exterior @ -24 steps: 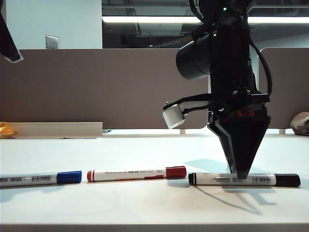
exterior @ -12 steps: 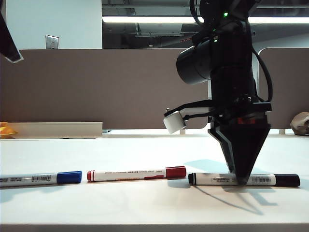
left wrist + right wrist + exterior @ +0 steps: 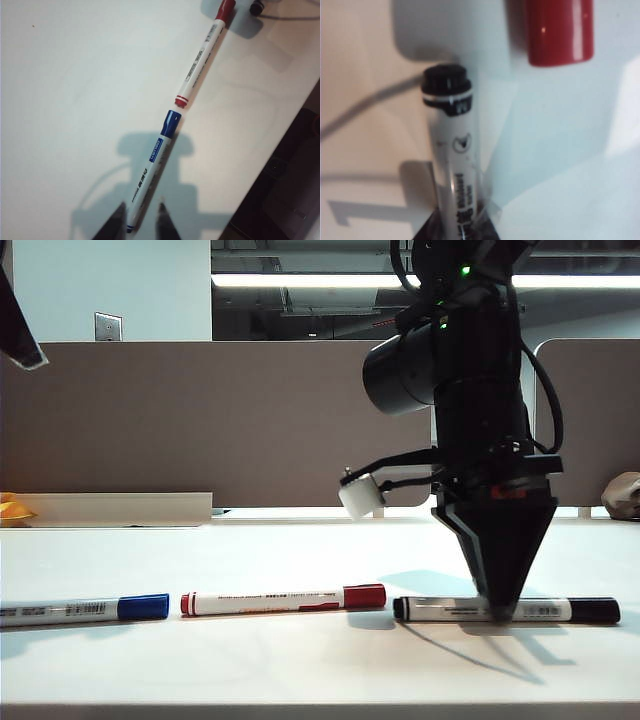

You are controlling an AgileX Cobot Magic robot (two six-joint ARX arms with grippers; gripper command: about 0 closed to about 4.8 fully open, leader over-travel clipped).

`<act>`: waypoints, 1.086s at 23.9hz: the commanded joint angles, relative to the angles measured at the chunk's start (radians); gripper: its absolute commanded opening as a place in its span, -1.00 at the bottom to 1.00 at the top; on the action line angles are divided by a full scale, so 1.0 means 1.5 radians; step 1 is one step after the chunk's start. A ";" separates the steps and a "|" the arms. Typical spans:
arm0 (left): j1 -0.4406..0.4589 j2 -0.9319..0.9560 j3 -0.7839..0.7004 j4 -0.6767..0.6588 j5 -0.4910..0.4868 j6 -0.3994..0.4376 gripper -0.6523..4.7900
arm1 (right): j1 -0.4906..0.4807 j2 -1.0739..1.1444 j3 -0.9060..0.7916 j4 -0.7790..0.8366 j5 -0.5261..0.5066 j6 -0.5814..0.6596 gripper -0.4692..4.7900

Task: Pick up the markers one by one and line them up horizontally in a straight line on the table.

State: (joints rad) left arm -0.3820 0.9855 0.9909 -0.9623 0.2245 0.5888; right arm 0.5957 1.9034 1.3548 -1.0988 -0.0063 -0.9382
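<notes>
Exterior view alone takes in all three markers, laid end to end in one near-straight row along the white counter [image 3: 300,670]: the blue marker [image 3: 80,610] at the left edge, the red marker [image 3: 283,600] in the middle, the black marker [image 3: 505,610] on the right. The right gripper [image 3: 500,612] is seen pointing straight down, its tip on the black marker's barrel. Only a dark corner of the left arm is caught at the upper left of this view.

From the right wrist view the grip is made plain: the black marker's barrel [image 3: 454,165] is pinched between the two jaws, narrow around it, with the red marker's cap [image 3: 559,31] just beyond its end.

From the left wrist view the left gripper [image 3: 140,222] is shown above the counter, its jaws parted a little and empty, the blue marker's tail end [image 3: 150,167] seen between the dark fingers [image 3: 116,224] but lying below them. The red marker [image 3: 202,55] lies just past the blue cap, apart from it.

No containers are seen in any view.
</notes>
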 commanded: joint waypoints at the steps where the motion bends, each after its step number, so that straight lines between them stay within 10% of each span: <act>1: -0.001 -0.002 0.001 0.005 0.003 -0.001 -0.47 | -0.005 0.004 -0.004 -0.017 0.047 -0.027 -0.51; 26: -0.001 -0.003 0.001 0.016 0.003 -0.001 -0.47 | -0.013 0.008 -0.003 0.083 0.108 -0.108 -0.52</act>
State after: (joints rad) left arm -0.3820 0.9852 0.9909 -0.9531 0.2245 0.5888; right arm 0.5743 1.9080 1.3540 -1.0229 0.1650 -1.0973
